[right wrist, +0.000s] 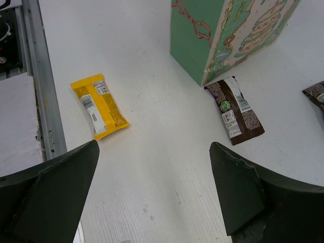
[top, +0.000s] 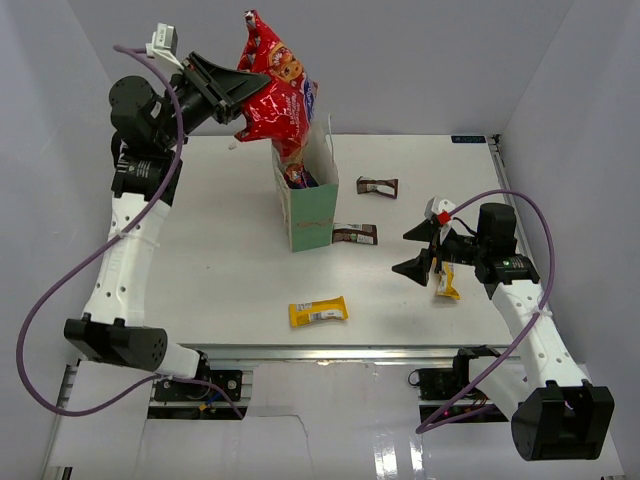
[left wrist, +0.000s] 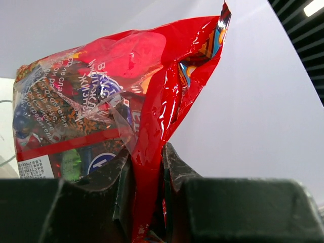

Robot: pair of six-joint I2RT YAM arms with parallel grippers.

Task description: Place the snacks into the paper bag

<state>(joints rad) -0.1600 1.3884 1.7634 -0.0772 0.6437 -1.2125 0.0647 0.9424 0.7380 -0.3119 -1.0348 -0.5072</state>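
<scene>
The task is standing partway: what looks like a dark blue packet (top: 297, 178) is showing inside the paper bag (top: 312, 215), while two dark brown bars (top: 357, 234) and two yellow bars (top: 318, 312) are lying on the table (top: 220, 260) outside it. The left gripper (top: 258, 95) is clamping the red-orange packet (top: 278, 105) by one edge, holding it high just above the bag's open mouth. The right gripper (top: 402, 252) is hovering spread wide, grasping nothing, with one yellow bar (top: 447, 284) lying just beside it.
</scene>
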